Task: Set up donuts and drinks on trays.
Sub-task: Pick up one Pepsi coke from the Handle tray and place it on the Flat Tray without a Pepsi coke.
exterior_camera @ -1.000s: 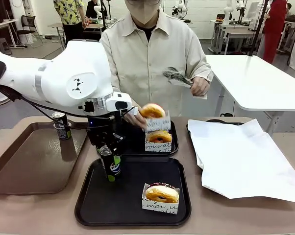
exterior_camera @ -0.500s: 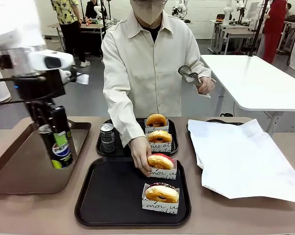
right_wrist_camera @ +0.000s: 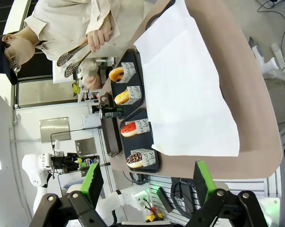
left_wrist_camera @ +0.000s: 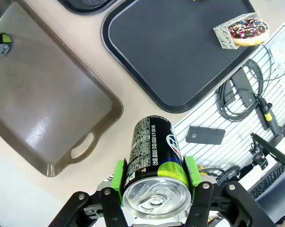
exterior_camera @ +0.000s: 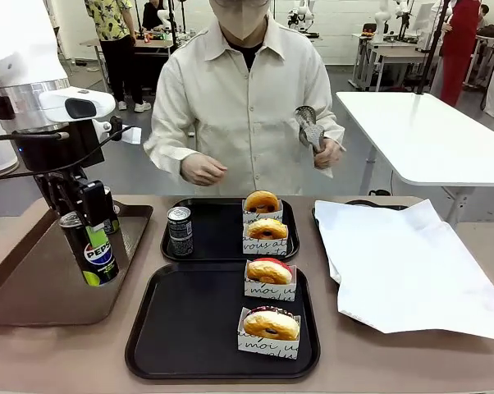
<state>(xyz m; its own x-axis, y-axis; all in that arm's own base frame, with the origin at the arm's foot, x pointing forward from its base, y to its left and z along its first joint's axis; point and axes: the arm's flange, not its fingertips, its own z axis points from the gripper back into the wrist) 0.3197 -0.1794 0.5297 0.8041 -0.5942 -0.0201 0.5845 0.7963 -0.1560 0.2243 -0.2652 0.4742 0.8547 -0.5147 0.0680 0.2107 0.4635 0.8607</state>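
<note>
Between left claw [exterior_camera: 89, 246] pads: can [exterior_camera: 91, 253] gripped upright, over brown tray [exterior_camera: 34, 271], probably for near black tray [exterior_camera: 189, 328]. Right claw [right_wrist_camera: 145, 182] open, idle.

We've got two matte black square trays [exterior_camera: 189, 328], a longer brown tray [exterior_camera: 34, 279], golden and red-glazed ring donuts [exterior_camera: 268, 270] in white black-script sleeves, dark slim cans [exterior_camera: 91, 250] with green patches, plus a white paper sheet [exterior_camera: 403, 271]

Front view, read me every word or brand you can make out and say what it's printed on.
"PEPSI": on the can held in the left gripper.
"moi u": black script on the nearest donut sleeve.
"moi": on the red-glazed donut's sleeve.
Far sleeves and the can on the far tray: too small to read.
</note>
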